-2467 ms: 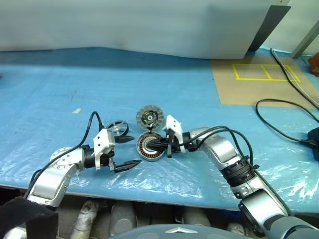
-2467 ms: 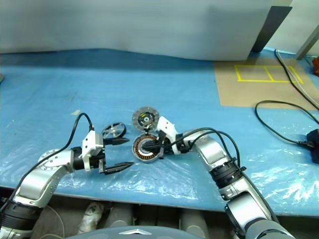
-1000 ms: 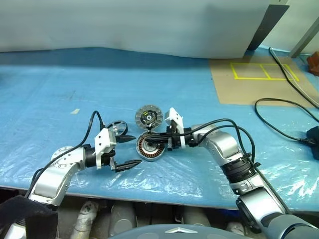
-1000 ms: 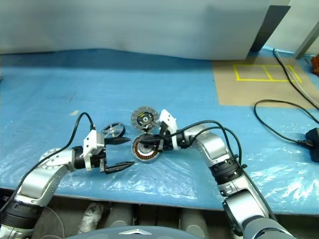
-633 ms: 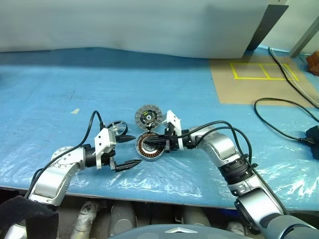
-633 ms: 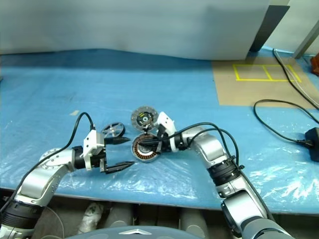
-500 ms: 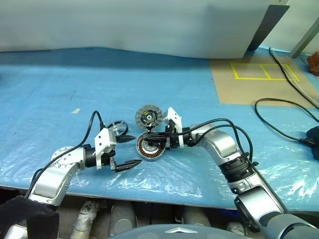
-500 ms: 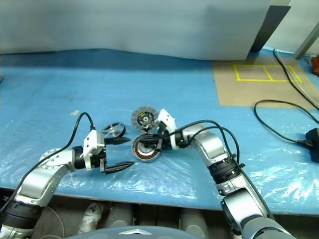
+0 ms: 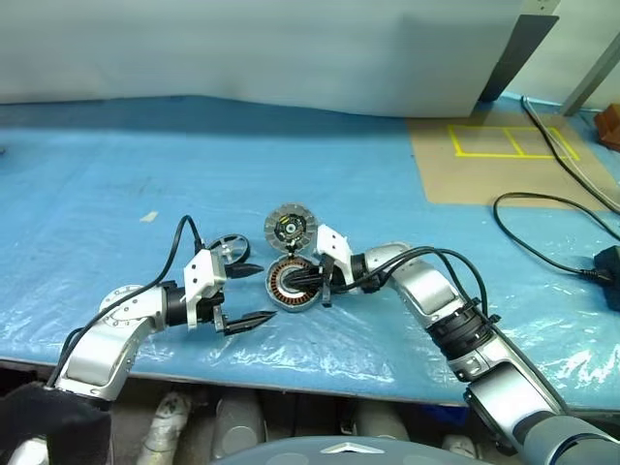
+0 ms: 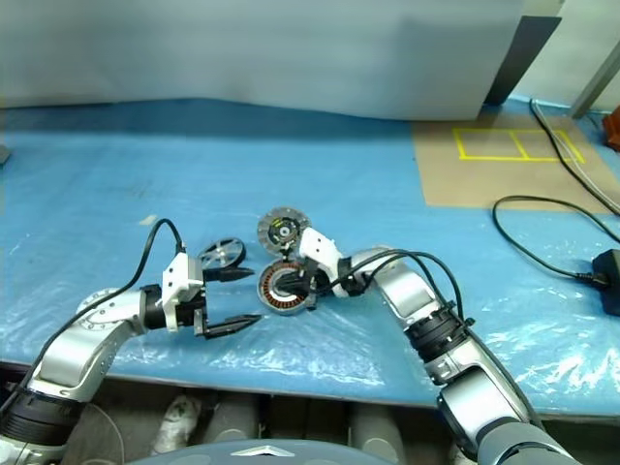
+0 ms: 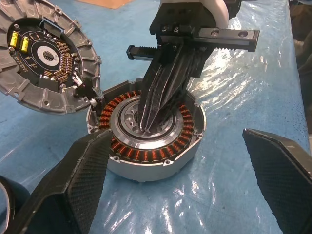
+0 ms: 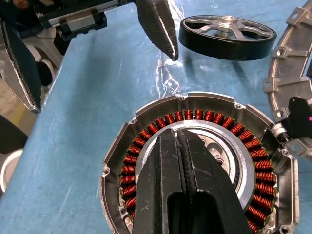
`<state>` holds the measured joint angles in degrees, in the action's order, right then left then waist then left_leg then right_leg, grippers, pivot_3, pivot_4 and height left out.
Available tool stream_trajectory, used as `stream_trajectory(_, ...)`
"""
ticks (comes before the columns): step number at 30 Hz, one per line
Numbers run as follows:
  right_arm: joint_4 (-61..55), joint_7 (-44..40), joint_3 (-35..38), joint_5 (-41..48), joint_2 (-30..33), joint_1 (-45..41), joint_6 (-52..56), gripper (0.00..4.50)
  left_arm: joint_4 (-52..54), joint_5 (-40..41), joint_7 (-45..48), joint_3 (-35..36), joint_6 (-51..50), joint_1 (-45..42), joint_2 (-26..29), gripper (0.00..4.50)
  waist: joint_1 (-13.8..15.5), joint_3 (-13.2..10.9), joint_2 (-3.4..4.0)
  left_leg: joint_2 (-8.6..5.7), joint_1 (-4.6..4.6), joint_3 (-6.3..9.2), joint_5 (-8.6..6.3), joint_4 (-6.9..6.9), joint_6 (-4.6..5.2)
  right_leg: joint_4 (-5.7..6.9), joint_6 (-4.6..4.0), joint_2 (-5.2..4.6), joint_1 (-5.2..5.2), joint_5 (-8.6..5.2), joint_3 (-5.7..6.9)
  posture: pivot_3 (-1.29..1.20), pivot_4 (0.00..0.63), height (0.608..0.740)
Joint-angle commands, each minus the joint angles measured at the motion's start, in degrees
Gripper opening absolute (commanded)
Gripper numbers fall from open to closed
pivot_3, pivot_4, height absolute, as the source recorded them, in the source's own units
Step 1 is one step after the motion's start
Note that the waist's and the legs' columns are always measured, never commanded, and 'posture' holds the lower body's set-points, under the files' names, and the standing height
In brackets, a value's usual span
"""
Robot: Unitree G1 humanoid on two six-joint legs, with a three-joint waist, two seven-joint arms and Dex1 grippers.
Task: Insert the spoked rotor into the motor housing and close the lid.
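Observation:
The motor housing [image 9: 291, 287] lies open on the blue sheet, its copper windings [image 12: 146, 136] ringing a silver centre. Its lid [image 9: 291, 228] stands hinged back at the far rim, ribbed inner face [image 11: 44, 53] showing. The spoked rotor [image 9: 230, 248] lies flat to the housing's left, apart from it. My right gripper [image 9: 289, 281] is shut, empty, and its tips [image 11: 146, 124] rest in the housing's centre. On the left, beside the housing, my left gripper [image 9: 263, 293] is open and holds nothing; one finger [image 12: 158, 24] points near the rotor [image 12: 226, 36].
The crinkled blue plastic sheet [image 9: 145, 155] covers the table. A brown board with yellow tape [image 9: 504, 155] lies at the back right. Black cables [image 9: 552, 232] run along the right side. The table's front edge [image 9: 291, 373] is close below my arms.
My right wrist has rolled a little and come slightly lower, its shut tips staying at the housing's centre. The left arm, rotor and lid have kept still.

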<state>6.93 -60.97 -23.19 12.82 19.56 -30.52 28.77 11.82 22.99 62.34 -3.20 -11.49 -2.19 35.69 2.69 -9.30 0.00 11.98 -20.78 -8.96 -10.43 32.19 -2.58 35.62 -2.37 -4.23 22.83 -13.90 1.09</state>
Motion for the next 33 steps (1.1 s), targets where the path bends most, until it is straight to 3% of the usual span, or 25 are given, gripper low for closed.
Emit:
stream_trajectory(1, -1.8, -0.2, 5.2, 6.1, -1.6, -0.7, 5.3, 0.01, 1.0, 0.5, 0.3, 0.0, 0.5, -0.9, -0.1, 4.5, 0.0, 0.0, 0.0, 0.0, -0.13, 0.0, 0.01, 0.0, 0.0, 0.0, 0.0, 0.0, 0.12, 0.0, 0.0, 0.0, 0.15, 0.74)
stream_trajectory(4, -4.1, -0.7, 7.2, 9.2, -2.6, -1.1, 8.2, 0.01, 1.0, 0.4, 0.3, -0.2, 0.5, -1.0, -0.1, 4.5, -0.1, 0.0, 0.0, 0.01, -0.38, 0.0, 0.02, 0.0, -0.03, -0.01, -0.01, 0.02, 0.36, 0.0, 0.03, 0.0, 0.15, 0.74)
stream_trajectory(10, -0.5, -0.1, -5.6, -5.3, 2.8, 1.0, -1.5, 0.01, 1.1, 0.4, 0.2, -0.3, 0.6, -1.0, 0.0, 4.5, -0.1, 0.0, 0.0, 0.03, -0.47, 0.0, 0.02, -0.07, -0.05, -0.04, -0.01, 0.03, 0.43, 0.0, 0.12, 0.0, 0.15, 0.74)
stream_trajectory(13, 1.7, -0.2, -7.5, -8.4, 4.0, 1.1, -5.5, 0.01, 1.4, 0.5, 0.1, -0.4, 0.3, -1.0, 0.1, 4.5, -0.2, 0.0, 0.0, 0.03, -0.25, -0.01, 0.01, -0.06, -0.05, -0.04, -0.01, 0.02, 0.26, 0.0, 0.06, 0.0, 0.15, 0.74)
stream_trajectory(18, -0.2, 0.2, 0.6, 0.6, -0.1, -0.3, 0.8, 0.01, 1.7, 0.6, -0.1, -0.3, 0.0, -1.2, 0.2, 4.5, -0.2, 0.0, -0.01, 0.0, 0.16, -0.01, -0.06, -0.02, 0.07, 0.01, 0.01, 0.0, -0.12, -0.01, -0.02, 0.0, 0.15, 0.74)
stream_trajectory(20, -2.5, -0.3, 5.8, 7.0, -2.0, -1.4, 5.7, 0.01, 1.8, 0.6, -0.1, -0.4, -0.1, -1.2, 0.2, 4.5, -0.2, 0.0, 0.0, 0.01, 0.15, -0.01, -0.12, -0.02, 0.19, 0.06, 0.0, 0.01, -0.08, 0.0, -0.02, 0.0, 0.15, 0.74)
stream_trajectory(24, -4.5, -0.5, 9.6, 11.7, -3.2, -2.4, 10.2, 0.01, 1.7, 0.7, -0.1, -0.4, -0.2, -1.4, 0.1, 4.5, -0.1, 0.0, 0.01, 0.03, -0.27, 0.0, 0.02, 0.01, -0.02, 0.05, -0.02, 0.02, 0.29, 0.01, 0.02, 0.0, 0.15, 0.74)
stream_trajectory(27, -3.9, -0.8, 4.4, 6.3, -0.9, -1.3, 7.1, 0.01, 1.5, 0.7, 0.0, -0.4, -0.2, -1.6, 0.1, 4.5, -0.1, 0.0, 0.0, 0.0, -0.44, 0.0, 0.02, -0.01, -0.04, -0.05, -0.02, 0.02, 0.37, 0.01, 0.06, 0.0, 0.15, 0.74)
stream_trajectory(31, 0.4, -0.5, -8.5, -9.3, 5.7, 1.5, -6.5, 0.01, 0.9, 0.5, 0.1, -0.6, 0.0, -1.7, 0.0, 4.5, 0.0, 0.0, 0.05, 0.04, -0.46, 0.02, 0.01, -0.12, -0.07, -0.08, -0.02, 0.02, 0.38, 0.01, 0.19, 0.0, 0.15, 0.74)
stream_trajectory(33, 0.6, -1.1, -8.7, -9.5, 6.2, 2.1, -7.8, 0.01, 0.4, 0.4, 0.2, -0.6, 0.2, -1.9, -0.1, 4.5, -0.1, 0.0, 0.02, 0.01, -0.25, 0.0, 0.0, -0.12, -0.09, -0.09, -0.01, 0.0, 0.21, 0.0, 0.13, 0.0, 0.15, 0.74)
